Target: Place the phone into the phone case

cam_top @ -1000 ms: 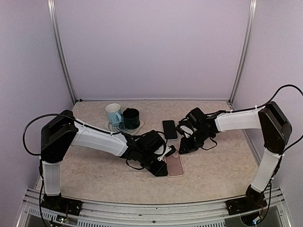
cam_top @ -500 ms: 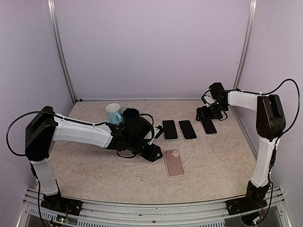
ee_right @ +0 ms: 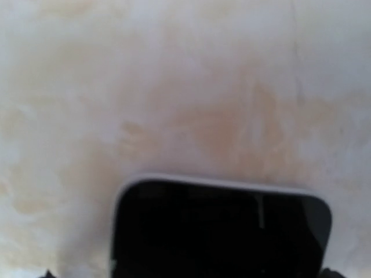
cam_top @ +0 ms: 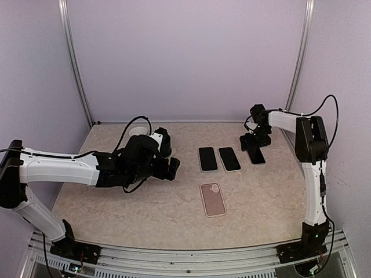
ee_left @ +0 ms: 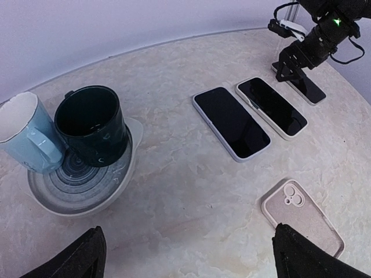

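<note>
Three dark-screened phones lie side by side on the table: the left phone (cam_top: 208, 158) (ee_left: 232, 123), the middle phone (cam_top: 229, 158) (ee_left: 271, 107) and the right phone (cam_top: 255, 155) (ee_right: 220, 231). The pink phone case (cam_top: 213, 199) (ee_left: 301, 217) lies flat nearer the front, apart from them. My left gripper (cam_top: 172, 168) (ee_left: 191, 263) hovers open and empty left of the case. Just above the right phone's far end, my right gripper (cam_top: 250, 143) (ee_right: 188, 275) is open, fingers either side of the phone.
A light blue mug (cam_top: 137, 132) (ee_left: 26, 134) and a dark green mug (cam_top: 160, 143) (ee_left: 93, 123) stand on a grey plate (ee_left: 81, 188) at the back left, close to my left arm. Purple walls enclose the table.
My left arm has drawn back to the left, away from the case, and its jaws have opened. My right arm left the middle, went to the right phone and opened.
</note>
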### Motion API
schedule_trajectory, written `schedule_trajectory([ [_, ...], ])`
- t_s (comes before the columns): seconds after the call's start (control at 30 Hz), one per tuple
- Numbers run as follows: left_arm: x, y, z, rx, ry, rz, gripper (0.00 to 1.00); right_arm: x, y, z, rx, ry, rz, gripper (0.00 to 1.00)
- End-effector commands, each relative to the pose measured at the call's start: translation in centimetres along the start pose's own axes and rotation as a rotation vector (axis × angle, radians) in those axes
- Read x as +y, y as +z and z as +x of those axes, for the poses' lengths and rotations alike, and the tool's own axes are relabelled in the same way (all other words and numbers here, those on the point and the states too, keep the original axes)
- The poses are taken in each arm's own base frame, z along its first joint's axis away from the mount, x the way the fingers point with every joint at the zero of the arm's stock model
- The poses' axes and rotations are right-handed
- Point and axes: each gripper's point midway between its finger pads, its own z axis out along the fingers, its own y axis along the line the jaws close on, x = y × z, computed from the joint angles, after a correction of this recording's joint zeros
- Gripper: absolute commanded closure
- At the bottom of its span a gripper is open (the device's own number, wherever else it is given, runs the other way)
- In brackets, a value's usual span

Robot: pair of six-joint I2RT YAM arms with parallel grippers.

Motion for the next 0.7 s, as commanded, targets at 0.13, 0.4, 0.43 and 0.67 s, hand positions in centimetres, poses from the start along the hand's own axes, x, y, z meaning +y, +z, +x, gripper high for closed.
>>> schedule_trajectory([
  [0.13,0.3,0.5,-0.9,-0.04,0.027,-0.048,0.01,-2.1,0.6,4.4,0.17,-0.025,0.083,0.01],
  [0.4,0.3,0.6,-0.3,-0.035,0.044,-0.064,0.01,-1.5,2.4,6.8,0.268,-0.016,-0.02,0.08],
  [0.43,0.3,0.5,-0.3,-0.036,0.045,-0.065,0.01,-1.0,2.6,7.1,0.281,-0.019,-0.051,0.1],
  [0.67,0.0,0.5,0.4,-0.023,0.073,-0.037,0.01,-0.6,2.4,9.0,0.313,-0.01,-0.061,0.3],
])
